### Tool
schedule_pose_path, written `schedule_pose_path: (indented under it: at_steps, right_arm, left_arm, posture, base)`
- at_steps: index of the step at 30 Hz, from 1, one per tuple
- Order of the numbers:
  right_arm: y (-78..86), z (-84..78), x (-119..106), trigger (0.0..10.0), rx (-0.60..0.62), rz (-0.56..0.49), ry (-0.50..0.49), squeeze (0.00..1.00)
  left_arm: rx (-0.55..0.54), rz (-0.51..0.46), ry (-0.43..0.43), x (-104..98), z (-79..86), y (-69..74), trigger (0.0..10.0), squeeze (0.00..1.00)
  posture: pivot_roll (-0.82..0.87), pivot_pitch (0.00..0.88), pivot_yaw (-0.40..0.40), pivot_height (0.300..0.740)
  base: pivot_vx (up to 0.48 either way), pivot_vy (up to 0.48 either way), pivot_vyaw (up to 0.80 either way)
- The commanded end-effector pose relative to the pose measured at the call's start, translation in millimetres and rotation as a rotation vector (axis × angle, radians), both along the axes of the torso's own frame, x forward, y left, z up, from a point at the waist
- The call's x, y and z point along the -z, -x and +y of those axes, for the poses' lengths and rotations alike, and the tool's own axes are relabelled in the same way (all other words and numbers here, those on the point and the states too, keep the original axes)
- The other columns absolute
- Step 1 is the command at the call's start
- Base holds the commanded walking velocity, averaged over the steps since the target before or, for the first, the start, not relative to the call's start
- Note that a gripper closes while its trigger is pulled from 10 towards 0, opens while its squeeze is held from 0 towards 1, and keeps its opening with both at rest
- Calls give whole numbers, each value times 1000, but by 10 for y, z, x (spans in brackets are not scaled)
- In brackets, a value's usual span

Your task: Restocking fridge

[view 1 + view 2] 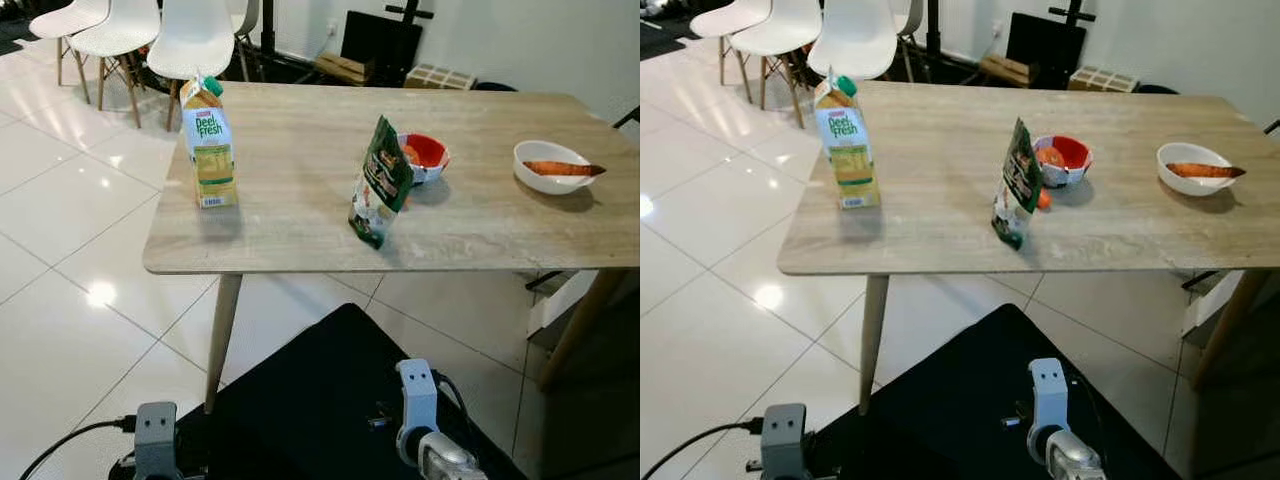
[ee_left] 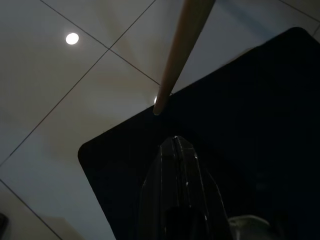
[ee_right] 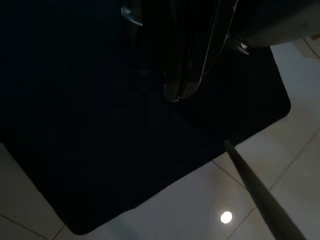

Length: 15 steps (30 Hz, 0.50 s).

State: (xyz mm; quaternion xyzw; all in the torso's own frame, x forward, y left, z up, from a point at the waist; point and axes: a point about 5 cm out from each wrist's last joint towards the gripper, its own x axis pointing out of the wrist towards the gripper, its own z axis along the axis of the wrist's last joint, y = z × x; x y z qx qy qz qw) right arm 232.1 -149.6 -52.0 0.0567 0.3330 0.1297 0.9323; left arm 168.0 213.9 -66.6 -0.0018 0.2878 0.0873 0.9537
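Note:
A yellow and white juice carton with a green cap stands near the left end of a light wooden table. A dark green snack bag stands upright mid-table, in front of a red-lined bowl with something orange in it. A white bowl holding an orange carrot sits toward the right end. Both arms hang low under the table's front edge, their wrists at the bottom of the head views. My left gripper points down at a black mat with its fingers together. My right gripper also hangs shut over the mat.
White chairs stand behind the table's left end on glossy white tiles. Dark equipment and a box line the back wall. A black mat lies on the floor before me. A wooden table leg stands at front left.

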Motion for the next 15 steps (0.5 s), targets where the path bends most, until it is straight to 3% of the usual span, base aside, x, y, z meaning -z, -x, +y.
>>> schedule_pose_path:
  at_steps: [1,6,15]
  right_arm:
    - [71,-70,49,10000,20,30,12,0]
    - [63,-82,44,10000,23,29,14,0]
    - [80,-117,54,10000,37,36,16,0]
  left_arm:
    - [10,24,18,39,-66,31,10000,0]
    - [20,25,18,40,-81,25,10000,0]
    - [17,39,3,52,-78,39,10000,0]
  posture:
    - [-10,79,-70,740]
    - [-10,80,-71,740]
    - [-7,86,-67,740]
  base:
    - [281,0,0]
    - [272,0,0]
    - [0,0,0]
